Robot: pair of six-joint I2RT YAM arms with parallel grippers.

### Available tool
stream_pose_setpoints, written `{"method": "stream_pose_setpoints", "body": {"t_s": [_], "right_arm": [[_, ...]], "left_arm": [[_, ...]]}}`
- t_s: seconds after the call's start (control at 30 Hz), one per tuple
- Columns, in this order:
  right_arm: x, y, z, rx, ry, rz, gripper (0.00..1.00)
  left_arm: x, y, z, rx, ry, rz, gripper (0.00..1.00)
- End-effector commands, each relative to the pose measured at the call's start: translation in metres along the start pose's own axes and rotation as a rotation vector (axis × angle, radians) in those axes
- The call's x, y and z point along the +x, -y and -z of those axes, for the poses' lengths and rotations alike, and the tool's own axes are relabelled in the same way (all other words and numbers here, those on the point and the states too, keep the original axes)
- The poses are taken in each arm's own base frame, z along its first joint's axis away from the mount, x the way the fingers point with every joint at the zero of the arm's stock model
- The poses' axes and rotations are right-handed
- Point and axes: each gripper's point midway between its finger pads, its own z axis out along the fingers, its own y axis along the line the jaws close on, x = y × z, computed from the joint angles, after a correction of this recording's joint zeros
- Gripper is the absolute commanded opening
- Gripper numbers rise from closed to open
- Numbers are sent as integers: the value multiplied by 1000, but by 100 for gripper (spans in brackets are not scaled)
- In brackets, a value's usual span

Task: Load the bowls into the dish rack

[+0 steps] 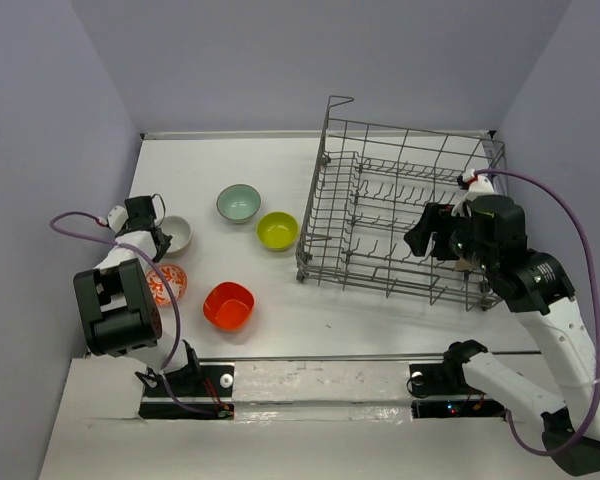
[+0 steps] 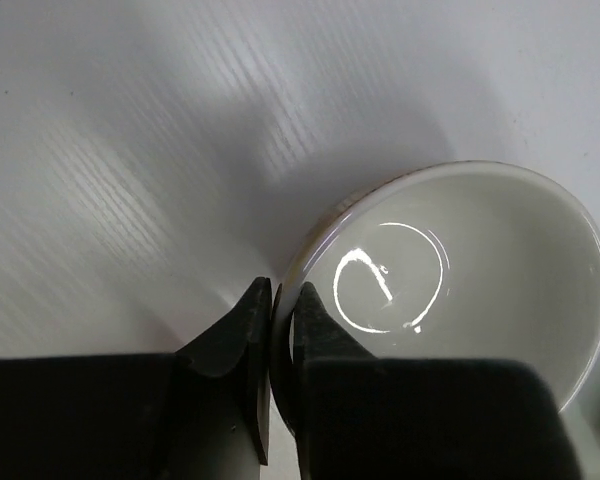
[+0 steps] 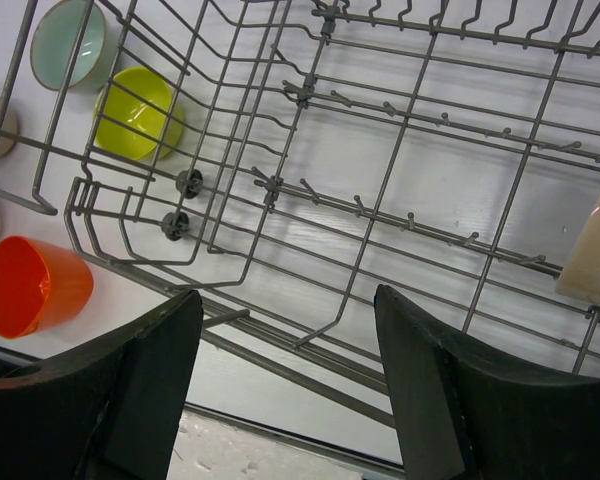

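The left gripper (image 2: 282,300) has its jaws clamped on the rim of the white bowl (image 2: 460,280), which sits on the worktop (image 2: 130,150) well to the left of the dish rack (image 1: 400,225). The right gripper (image 3: 285,300) hangs over the rack's near side, jaws wide apart.

The left arm (image 1: 120,300) hides part of the red-patterned bowl (image 1: 173,284).
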Motion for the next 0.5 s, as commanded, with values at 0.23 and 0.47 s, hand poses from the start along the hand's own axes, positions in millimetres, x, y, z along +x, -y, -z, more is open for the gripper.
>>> {"method": "stream_pose_setpoints", "body": {"t_s": [0.23, 0.47], "right_arm": [[-10, 0, 0, 6, 48, 12, 75], [-13, 1, -3, 24, 35, 16, 75]], "left_arm": [[-54, 35, 36, 125, 118, 23, 0], [-108, 66, 110, 284, 240, -21, 0]]}}
